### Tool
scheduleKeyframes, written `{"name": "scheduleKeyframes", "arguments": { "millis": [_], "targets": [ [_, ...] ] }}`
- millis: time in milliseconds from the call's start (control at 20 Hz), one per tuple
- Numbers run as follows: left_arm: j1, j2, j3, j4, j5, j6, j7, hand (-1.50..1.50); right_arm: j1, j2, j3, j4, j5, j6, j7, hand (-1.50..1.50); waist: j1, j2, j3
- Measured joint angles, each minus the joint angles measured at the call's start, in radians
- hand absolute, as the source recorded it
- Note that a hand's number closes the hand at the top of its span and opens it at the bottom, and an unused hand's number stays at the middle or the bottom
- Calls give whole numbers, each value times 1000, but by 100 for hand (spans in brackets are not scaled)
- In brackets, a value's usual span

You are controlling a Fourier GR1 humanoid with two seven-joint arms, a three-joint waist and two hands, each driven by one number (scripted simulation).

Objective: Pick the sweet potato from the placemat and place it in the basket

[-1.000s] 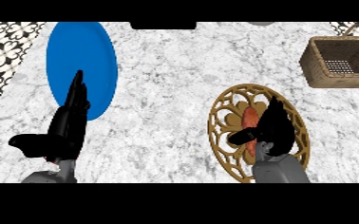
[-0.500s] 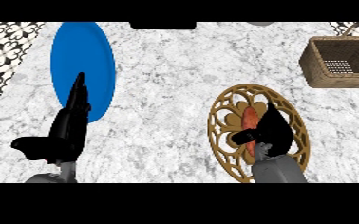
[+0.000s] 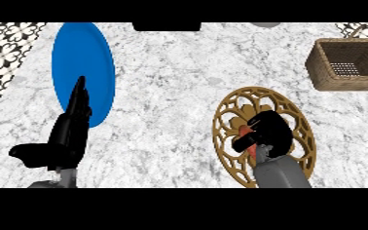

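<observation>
A round golden openwork placemat (image 3: 237, 108) lies on the marble counter at the lower right. On it lies the orange-red sweet potato (image 3: 247, 131), mostly hidden under my right hand (image 3: 271, 130), whose fingers and thumb curl round it. A brown wicker basket (image 3: 323, 67) stands at the right edge, further back and apart from the hand. My left hand (image 3: 69, 126) rests at the lower left, fingers straight and pointing away, its tips over the edge of a blue plate.
The blue plate (image 3: 82, 61) lies at the back left. A dark object (image 3: 166, 26) sits at the counter's far edge in the middle, and a grey one (image 3: 267, 25) to its right. Patterned panels flank both far corners.
The view has shifted slightly, so the plate and placemat sit a little differently. My right hand has closed a bit further onto the sweet potato. The left hand has stayed in place.
</observation>
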Motion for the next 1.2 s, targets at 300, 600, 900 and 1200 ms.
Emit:
{"name": "scheduleKeyframes", "arguments": {
  "millis": [300, 600, 900, 1200],
  "targets": [
    [2, -9, 12, -15, -10, -9, 17, 0, -5, 1, 20, -1, 37, 17, -12, 150, -2, 2, 2],
    [-28, -16, 4, -15, -14, -25, 20, 0, -213, -69, -197, 172, 67, 13, -29, 150, 36, 31, 5],
    [-58, -21, -22, -28, -19, -44, 20, 0, -401, -215, -395, 334, 127, -3, -30, 150, 101, 66, 6],
    [-93, -35, -49, -26, -27, -51, 27, 0, -596, -324, -509, 446, 225, -61, -36, 150, 146, 76, 7]
  ]
}}
